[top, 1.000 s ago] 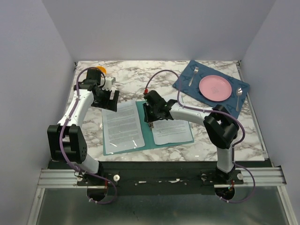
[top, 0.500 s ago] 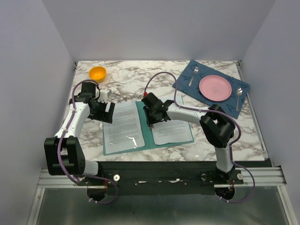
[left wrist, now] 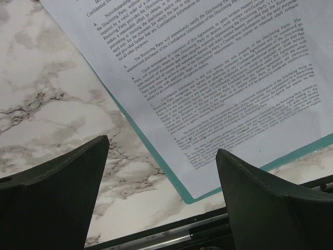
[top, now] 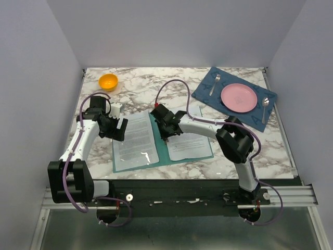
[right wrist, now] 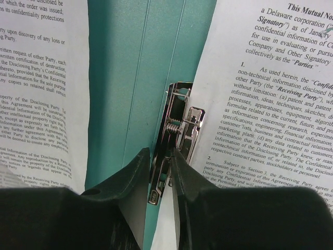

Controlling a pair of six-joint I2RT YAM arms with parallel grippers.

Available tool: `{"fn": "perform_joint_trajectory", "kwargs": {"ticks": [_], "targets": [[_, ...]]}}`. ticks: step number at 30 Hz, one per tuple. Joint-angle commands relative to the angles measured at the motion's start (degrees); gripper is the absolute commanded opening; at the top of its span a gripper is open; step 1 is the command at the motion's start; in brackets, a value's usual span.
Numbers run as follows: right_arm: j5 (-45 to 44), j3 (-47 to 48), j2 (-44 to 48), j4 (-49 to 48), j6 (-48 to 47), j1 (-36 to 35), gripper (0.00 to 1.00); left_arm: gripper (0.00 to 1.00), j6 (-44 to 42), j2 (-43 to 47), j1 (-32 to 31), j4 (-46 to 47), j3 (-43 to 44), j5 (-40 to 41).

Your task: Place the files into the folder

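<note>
Right gripper [top: 165,129], top view: over the last second it has crept slightly away from its base along the spine of the open folder [top: 163,152], with its fingers narrowing a touch. The left gripper [top: 117,128] has withdrawn toward its own base, uncovering the orange bowl [top: 108,82] beyond it. It now stands at the folder's outer edge. The files [top: 136,138] lie flat inside the folder, one sheet on either side of the right gripper. Judgement: loading looks done, and fastening or closing the cover remains.

Left wrist view: the left gripper [left wrist: 162,148] is spread wide and holds nothing. Beneath and ahead of it lies a corner of the files [left wrist: 223,78], white with dense black print and no curl. The teal folder [left wrist: 296,153] borders the sheet as a thin rim. Bare marble table [left wrist: 52,78] lies off to one side.

Right wrist view: the right gripper [right wrist: 165,166] is clenched narrowly on the metal clip [right wrist: 179,125]. The clip sits at the folder [right wrist: 130,78] spine, just ahead of the fingertips. One sheet of the files [right wrist: 270,114] meets the clip's edge. It cannot be told whether the sheet is caught under the clip.
</note>
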State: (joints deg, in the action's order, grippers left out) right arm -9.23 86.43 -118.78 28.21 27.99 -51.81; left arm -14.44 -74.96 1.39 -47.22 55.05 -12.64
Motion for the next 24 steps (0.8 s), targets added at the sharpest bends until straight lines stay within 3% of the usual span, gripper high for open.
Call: {"fn": "perform_joint_trajectory", "kwargs": {"ticks": [1, 10, 17, 24], "targets": [[-3.2, 1.7, -3.2, 3.8, 0.9, -1.4, 0.31, 0.99, -2.2, 3.0, 0.1, 0.8, 0.8, -0.9], [-9.7, 7.1, -10.6, 12.8, 3.2, -2.5, 0.21, 0.99, -3.7, 3.2, 0.0, 0.7, 0.1, 1.1], [-11.4, 5.9, -10.2, 13.1, 5.0, -2.8, 0.03, 0.99, -3.9, 3.7, 0.3, 0.4, 1.5, 1.7], [-11.6, 3.2, -7.5, 12.1, 7.0, -2.8, 0.01, 0.99, -3.7, 3.9, 0.4, 0.2, 2.3, 2.5]]}}
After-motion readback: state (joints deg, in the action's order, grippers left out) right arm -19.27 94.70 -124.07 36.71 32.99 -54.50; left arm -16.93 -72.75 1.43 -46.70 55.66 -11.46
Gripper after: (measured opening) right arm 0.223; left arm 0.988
